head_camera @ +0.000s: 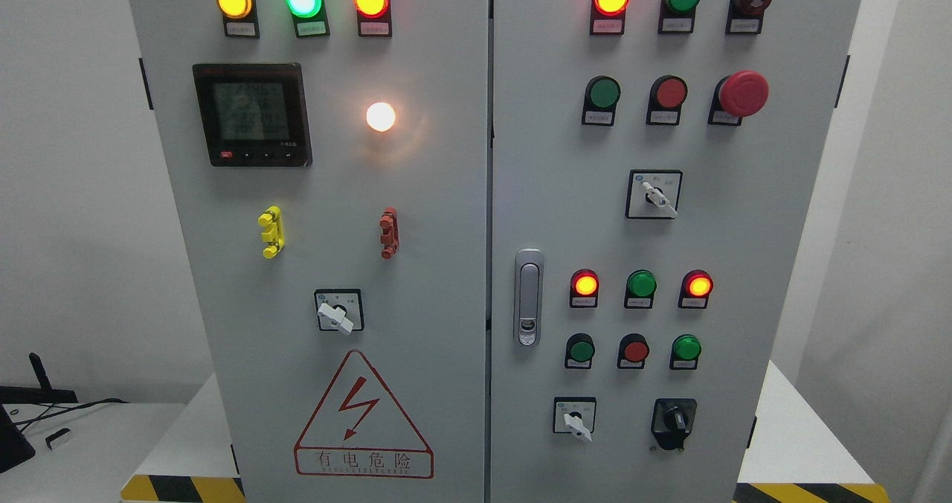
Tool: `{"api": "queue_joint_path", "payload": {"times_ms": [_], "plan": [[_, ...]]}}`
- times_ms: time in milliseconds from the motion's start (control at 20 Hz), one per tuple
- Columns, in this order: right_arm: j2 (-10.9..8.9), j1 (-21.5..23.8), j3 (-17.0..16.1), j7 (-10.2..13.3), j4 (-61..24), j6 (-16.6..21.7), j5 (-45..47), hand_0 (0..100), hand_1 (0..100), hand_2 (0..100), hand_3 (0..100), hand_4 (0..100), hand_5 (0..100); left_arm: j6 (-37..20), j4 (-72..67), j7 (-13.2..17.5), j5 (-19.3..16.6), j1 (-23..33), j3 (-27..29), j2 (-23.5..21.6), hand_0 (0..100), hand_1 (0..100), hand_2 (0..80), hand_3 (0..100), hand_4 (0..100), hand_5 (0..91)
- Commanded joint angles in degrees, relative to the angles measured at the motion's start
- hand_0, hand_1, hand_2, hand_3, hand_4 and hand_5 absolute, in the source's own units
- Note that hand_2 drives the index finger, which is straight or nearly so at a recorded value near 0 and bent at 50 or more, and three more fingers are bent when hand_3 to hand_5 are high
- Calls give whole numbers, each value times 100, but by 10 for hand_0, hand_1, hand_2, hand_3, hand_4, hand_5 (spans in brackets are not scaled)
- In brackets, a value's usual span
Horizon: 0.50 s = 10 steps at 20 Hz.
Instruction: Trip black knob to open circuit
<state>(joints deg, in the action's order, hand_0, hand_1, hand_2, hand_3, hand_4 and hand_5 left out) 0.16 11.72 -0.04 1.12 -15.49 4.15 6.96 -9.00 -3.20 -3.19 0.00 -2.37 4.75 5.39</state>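
The black knob (pixel 675 419) sits low on the right door of the grey electrical cabinet (pixel 446 213), on a black square plate, its handle pointing roughly upward. Left of it is a white-handled rotary switch (pixel 576 419). Neither of my hands nor arms shows anywhere in the head view.
The right door carries lit and unlit indicator lamps, a red mushroom stop button (pixel 742 93), another white selector (pixel 654 194) and a door latch (pixel 528 297). The left door holds a meter display (pixel 251 114), a white selector (pixel 338 311) and a red warning triangle (pixel 363 417). Yellow-black striped edges run along the base.
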Motion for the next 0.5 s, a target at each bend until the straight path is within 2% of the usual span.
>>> {"api": "queue_joint_path", "payload": {"times_ms": [0, 150, 451], "plan": [[-130, 532, -31, -6, -1218, -107, -2, 271, 137, 0, 0, 0, 0, 3, -5, 3, -176, 0, 0, 6, 120, 389, 0, 0, 0, 0], [-130, 822, -31, -33, -1666, -151, -10, 230, 125, 0, 0, 0, 0, 3, -5, 3, -176, 0, 0, 6, 120, 389, 0, 0, 0, 0], [-104, 1762, -110, -33, -3169, -11, -2, 200, 145, 0, 0, 0, 0, 3, -5, 3, -176, 0, 0, -3, 120, 389, 0, 0, 0, 0]]}}
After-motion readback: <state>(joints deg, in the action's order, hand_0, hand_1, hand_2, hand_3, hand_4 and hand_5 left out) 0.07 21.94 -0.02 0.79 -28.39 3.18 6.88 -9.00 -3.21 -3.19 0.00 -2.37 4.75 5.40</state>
